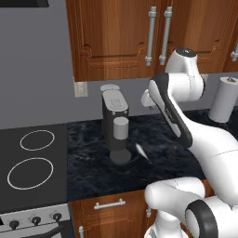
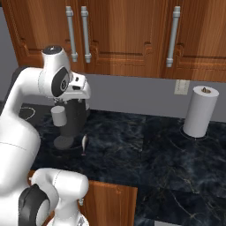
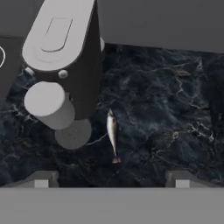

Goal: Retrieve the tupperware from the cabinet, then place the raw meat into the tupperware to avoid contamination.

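Saw the big reddish-brown cabinet (image 1: 111, 37) (image 2: 128, 35) hanging on the wall above the coffee machine (image 1: 115, 123) (image 2: 73, 121) (image 3: 65, 65), panelled doors all shut, silver bar handles upright. Below that, spotted the dark marbled counter (image 1: 93, 172) (image 2: 145, 150) carrying the coffee machine, and a black stove (image 1: 32, 162) with two white ring burners right next to the machine on its left in the left base view. Then noticed the white arm (image 1: 186, 121) (image 2: 26, 128) bent up and over, hand hanging above and a bit right of the coffee machine. Also caught a tall white paper-towel roll (image 1: 225, 100) (image 2: 201, 111) standing upright well off to the right of the coffee machine, near the back wall. Found a small wall outlet (image 1: 80, 88) just up and left of the coffee machine in that same left view. Finally got to the raw meat (image 1: 141, 151) (image 2: 84, 143) (image 3: 113, 131): a little pale sliver lying flat on the counter just right of the coffee machine's round base, near it but not touching as far as visible, pink end pointing toward the front edge. Looked down through the gripper (image 3: 113, 183) from the hand view: fingertips (image 3: 41, 180) spread wide apart, released, grasping nothing, hovering high above the meat and beside the coffee machine's lid.
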{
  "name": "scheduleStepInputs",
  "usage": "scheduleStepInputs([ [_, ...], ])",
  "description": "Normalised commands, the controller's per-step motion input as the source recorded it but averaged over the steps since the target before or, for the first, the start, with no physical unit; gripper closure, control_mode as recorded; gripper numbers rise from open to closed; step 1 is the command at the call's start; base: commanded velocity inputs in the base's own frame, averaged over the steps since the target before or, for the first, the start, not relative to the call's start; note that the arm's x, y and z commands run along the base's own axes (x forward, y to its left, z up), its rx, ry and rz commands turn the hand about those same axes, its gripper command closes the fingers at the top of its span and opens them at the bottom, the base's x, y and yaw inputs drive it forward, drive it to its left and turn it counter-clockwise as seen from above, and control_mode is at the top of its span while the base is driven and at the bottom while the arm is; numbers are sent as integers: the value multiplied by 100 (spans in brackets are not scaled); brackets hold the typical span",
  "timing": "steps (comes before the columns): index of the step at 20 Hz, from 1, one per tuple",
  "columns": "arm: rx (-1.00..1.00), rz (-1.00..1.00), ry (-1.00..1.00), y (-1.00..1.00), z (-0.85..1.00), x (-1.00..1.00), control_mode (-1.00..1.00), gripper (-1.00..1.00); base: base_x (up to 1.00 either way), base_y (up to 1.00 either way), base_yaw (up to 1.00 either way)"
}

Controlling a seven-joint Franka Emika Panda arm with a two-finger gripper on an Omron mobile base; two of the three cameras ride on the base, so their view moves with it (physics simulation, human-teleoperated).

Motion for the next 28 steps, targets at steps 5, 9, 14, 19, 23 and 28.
scheduleStepInputs([
  [5,0,0,-22,0,33,-25,-100,-100,0,0,0],
  [9,0,0,-24,0,36,-25,-100,-100,0,0,0],
  [14,0,1,-23,0,36,-21,-100,-100,0,0,0],
  [19,0,1,-22,0,37,-20,-100,-100,0,0,0],
  [23,0,1,-20,0,32,-21,-100,-100,0,0,0],
  [28,0,2,-21,0,26,-22,-100,-100,0,0,0],
])
